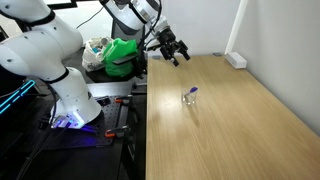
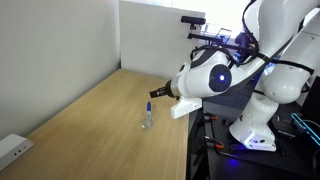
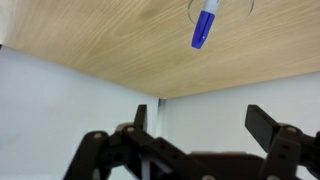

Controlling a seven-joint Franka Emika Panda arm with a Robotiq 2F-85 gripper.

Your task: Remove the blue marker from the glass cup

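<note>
Leftmost we've got a green bag (image 1: 121,52) just off the table (image 1: 240,125). Next the claw (image 1: 172,48) hangs up by the table's far corner, and in the wrist view its fingers (image 3: 262,125) are spread wide with nothing between them. Right of that, well apart, the glass cup (image 1: 189,98) stands upright with the blue marker (image 1: 192,91) sitting in it, leaning a bit, we think.

The marker (image 3: 205,24) is blue, the cup (image 2: 147,122) clear and colourless. The table (image 1: 230,120) is pale wood with fine grain. The pincer (image 3: 200,118) is black, the arm (image 1: 45,45) white, the bag (image 1: 125,52) green.
</note>
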